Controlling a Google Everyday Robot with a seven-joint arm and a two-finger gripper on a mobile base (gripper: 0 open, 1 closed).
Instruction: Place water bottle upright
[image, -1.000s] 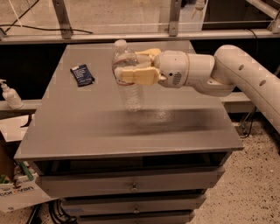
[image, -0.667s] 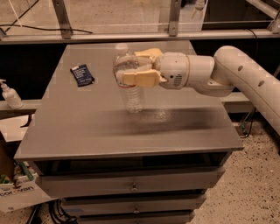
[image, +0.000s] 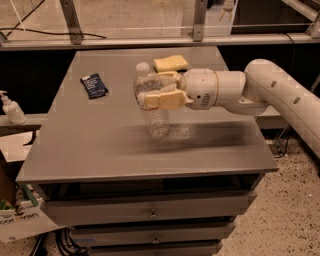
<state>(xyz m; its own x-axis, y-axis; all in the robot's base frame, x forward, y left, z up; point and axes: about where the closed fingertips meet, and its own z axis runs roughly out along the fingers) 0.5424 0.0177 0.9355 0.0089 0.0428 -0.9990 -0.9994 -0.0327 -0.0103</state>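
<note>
- The gripper (image: 159, 89), reaching in from 3 o'clock, is clasping the water bottle (image: 156, 120) around its upper half.
- The bottle is standing upright near the middle of the table (image: 100, 150).
- A yellow sponge (image: 171, 63) is lying at the bottle's 1 o'clock, and a dark packet (image: 94, 85) at its 10 o'clock.

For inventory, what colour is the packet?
Packet dark blue, camera view; gripper holds water bottle at table centre.

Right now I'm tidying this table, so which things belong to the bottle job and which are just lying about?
In the job: water bottle, upright; gripper, fingers closed around its upper half.
Lying about: yellow sponge and dark packet on the table; pump dispenser off to the left.
</note>
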